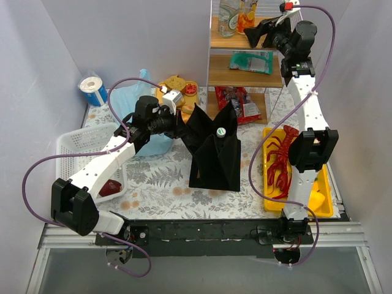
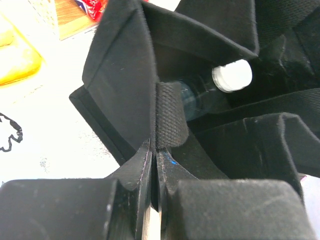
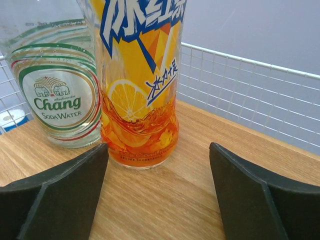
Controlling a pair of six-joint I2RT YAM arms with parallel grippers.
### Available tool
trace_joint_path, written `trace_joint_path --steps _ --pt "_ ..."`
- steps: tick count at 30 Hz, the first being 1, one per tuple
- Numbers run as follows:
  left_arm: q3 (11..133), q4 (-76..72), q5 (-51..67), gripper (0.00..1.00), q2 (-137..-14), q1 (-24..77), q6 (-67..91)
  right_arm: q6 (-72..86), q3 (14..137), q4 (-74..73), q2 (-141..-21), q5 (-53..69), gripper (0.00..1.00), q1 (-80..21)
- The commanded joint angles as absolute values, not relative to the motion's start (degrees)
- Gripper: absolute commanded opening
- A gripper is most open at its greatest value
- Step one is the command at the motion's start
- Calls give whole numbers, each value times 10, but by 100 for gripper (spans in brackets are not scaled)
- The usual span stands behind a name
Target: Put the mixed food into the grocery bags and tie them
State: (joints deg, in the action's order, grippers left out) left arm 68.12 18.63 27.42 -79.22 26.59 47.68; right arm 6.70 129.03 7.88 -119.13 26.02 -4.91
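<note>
Right gripper (image 3: 157,187): spread wide, empty, facing orange tea bottle (image 3: 137,100) on shelf (image 3: 200,150);
Left gripper (image 2: 155,200): pinched on black bag (image 2: 120,75) rim;
Approach: advance squarely; straddle that bottle only, clear of soda water bottle (image 3: 55,90)

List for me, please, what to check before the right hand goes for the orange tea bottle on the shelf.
1. Right hand open: ok, jaws wide apart.
2. Orange tea bottle upright on the shelf: ok.
3. Bottle centred between the jaws: not ok, it stands left of centre.
4. Soda water bottle clear of it: cannot tell, they overlap in view.
5. Left hand gripping the black bag: ok, shut on its edge.
6. Bag mouth open: ok, a white-capped bottle shows inside.
</note>
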Motion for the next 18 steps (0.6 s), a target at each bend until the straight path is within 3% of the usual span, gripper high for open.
trace_joint_path --steps 1,18 --pt "659 170 281 0 -794 260 466 82 1323 110 -1220 271 91 -54" --pt "657 170 295 0 -812 252 468 76 1340 156 -1255 238 97 -82"
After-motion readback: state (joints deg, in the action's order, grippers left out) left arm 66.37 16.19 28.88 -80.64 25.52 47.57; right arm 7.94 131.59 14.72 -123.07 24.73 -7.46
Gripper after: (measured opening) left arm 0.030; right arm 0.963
